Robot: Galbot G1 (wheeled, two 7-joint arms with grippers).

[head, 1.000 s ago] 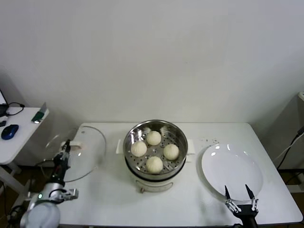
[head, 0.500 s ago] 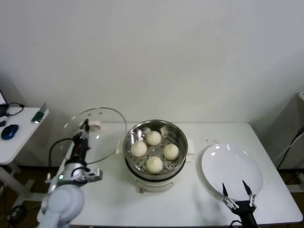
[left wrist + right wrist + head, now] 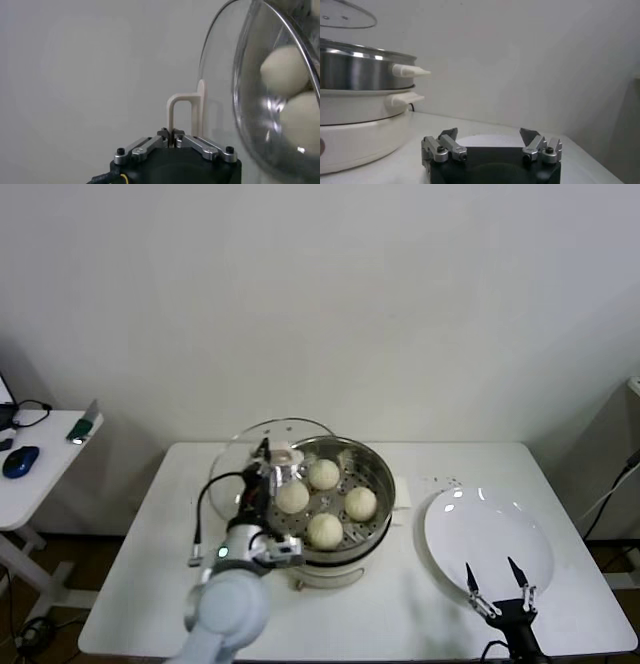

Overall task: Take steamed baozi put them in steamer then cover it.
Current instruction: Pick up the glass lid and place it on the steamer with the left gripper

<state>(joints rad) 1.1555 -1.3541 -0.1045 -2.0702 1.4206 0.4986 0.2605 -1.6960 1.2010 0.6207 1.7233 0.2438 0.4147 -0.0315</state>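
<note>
1. While the left tool [image 3: 264, 456] pinches the white handle of the lid [image 3: 240, 459], the lid hangs tilted just past the tool, over the left rim of the steamer [image 3: 375, 474].
2. All four buns [image 3: 324, 474] sit in the steamer, so covering is the step now.
3. Next, the lid must go flat and centred, then down.
4. The right tool [image 3: 499, 596] waits open by the plate [image 3: 487, 536].

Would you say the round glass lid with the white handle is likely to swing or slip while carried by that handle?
Probably rigid: the round transparent glass lid holds its shape while tilted. It may swing, since the left gripper pinches only its thin white handle. Likely fragile if it knocks the shiny steel steamer basket.
</note>
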